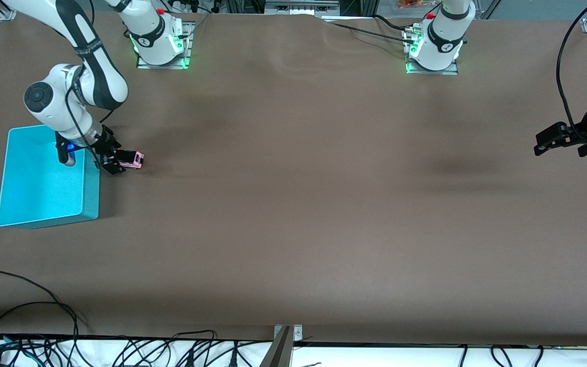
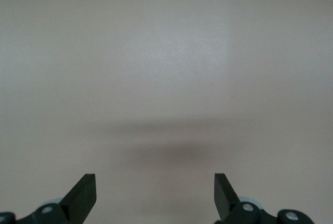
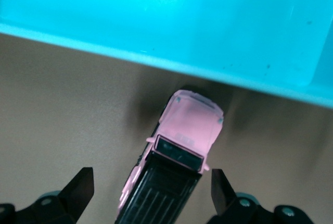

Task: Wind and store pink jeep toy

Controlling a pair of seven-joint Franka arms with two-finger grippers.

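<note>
Turquoise bin [image 1: 44, 199] sits on tabletop [image 1: 298, 214] at right arm's end. Pink jeep toy [image 1: 134, 159] just beside bin's wall, on tabletop, between spread fingers of right end effector [image 3: 151, 187], not gripped. Left end effector [image 1: 545, 142] waits, fingers apart, empty.

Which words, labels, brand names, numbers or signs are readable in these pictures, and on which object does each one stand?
No text can be read anywhere.
Round marks on the arm bases: too small to read.
Pink jeep toy, between the open right gripper's fingers: no lettering visible.
Turquoise bin: plain.
Left gripper, open over bare table: no markings.
</note>
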